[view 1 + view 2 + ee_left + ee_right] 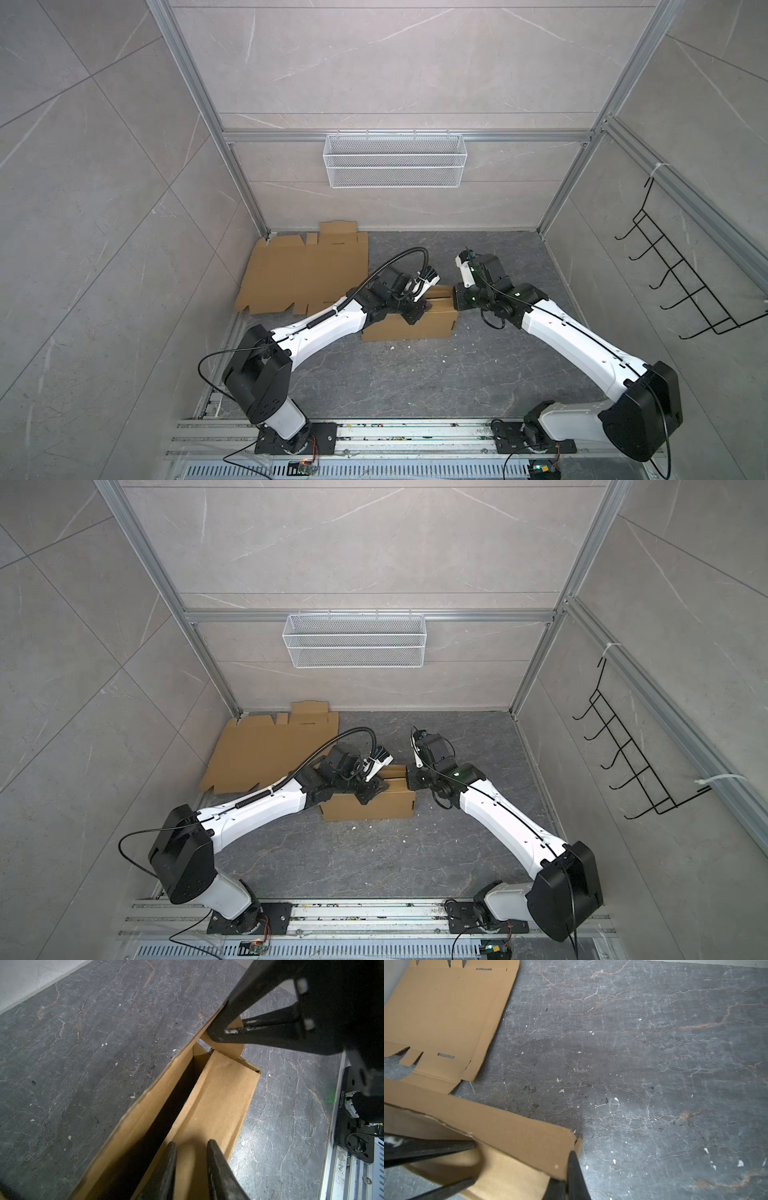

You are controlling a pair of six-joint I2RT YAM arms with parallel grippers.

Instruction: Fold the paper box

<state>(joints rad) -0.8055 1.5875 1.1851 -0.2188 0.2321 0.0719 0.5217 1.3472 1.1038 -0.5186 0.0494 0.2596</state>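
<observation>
The paper box (pixel 415 328) is sitting near the middle of the desk (pixel 395 382), a little toward its far edge, with its long side lying parallel to the near edge. It is standing only partly formed. In the left wrist view the paper box (pixel 218 1095) is showing one long wall standing up, a panel folded in beside it, and a dark slot lying open between the two.

The left gripper (pixel 415 314) is reaching over the box from the left. In its own wrist view the left gripper (pixel 191 1142) is hanging just over the folded-in panel with its jaws standing a narrow way apart; bare cardboard is showing in the gap, and no grip is showing.

The right gripper (pixel 455 297) is working at the right-hand end of the box. Its jaws are pressed together, and in the right wrist view the closed tip of the right gripper (pixel 571 1157) is touching the end corner of the long wall. A rounded tab (pixel 228 1051) is sticking out at that end, just behind the tip.

A flat cardboard sheet (pixel 299 274) is lying in the far left corner of the desk, apart from the box
</observation>
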